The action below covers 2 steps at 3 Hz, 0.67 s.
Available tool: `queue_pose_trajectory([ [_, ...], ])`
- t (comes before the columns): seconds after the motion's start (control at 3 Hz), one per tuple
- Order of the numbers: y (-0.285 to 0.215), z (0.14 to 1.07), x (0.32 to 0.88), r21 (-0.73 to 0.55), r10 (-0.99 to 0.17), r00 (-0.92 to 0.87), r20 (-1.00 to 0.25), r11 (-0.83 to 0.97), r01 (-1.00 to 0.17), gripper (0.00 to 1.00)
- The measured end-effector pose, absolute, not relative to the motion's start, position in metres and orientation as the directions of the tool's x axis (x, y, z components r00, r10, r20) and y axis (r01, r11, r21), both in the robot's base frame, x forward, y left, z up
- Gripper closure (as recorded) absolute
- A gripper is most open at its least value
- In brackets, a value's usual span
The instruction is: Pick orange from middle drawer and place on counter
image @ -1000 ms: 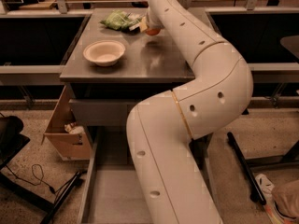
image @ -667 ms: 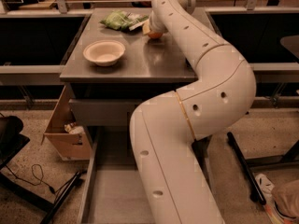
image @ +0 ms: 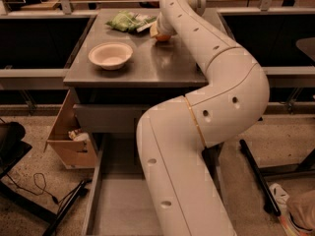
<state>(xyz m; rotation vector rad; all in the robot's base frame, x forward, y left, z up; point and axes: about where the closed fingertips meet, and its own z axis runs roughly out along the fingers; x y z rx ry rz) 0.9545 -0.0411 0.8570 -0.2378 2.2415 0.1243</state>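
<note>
**Orange** (image: 163,37): small and round, showing just under the gripper at the far part of the counter. It appears to sit on or just above the surface; contact cannot be told.

**Gripper** (image: 156,31): at the far end of the arm, directly over the orange and mostly hidden behind the wrist. Whether it is gripping or has let go cannot be told.

**Change:** over the last second the orange and wrist have sunk slightly toward the counter and the elbow has swung outward. Judged a lowering move, so the placing step is nearly complete, with withdrawal remaining; how far the release has got cannot be told.

**Counter** (image: 147,68): grey metal top, spreading from beneath the gripper toward the camera.

**Bag** (image: 127,20): green, lying just beside the gripper on the picture's left.

**Bowl** (image: 110,54): white, further left of the gripper and nearer the camera, well apart from the orange.

**Arm** (image: 221,82): white, rising from below and bending back over the counter.

**Drawer** (image: 118,200): pulled out far below the gripper, bare floor showing.

**Box** (image: 66,141): cardboard, on the floor left of the drawer.
</note>
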Motion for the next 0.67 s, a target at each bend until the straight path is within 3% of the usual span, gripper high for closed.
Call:
queue_pose_trajectory([
  [0.67,-0.0411,0.8570,0.9545,0.008,-0.128,-0.616,-0.777,0.977,-0.213,0.13],
])
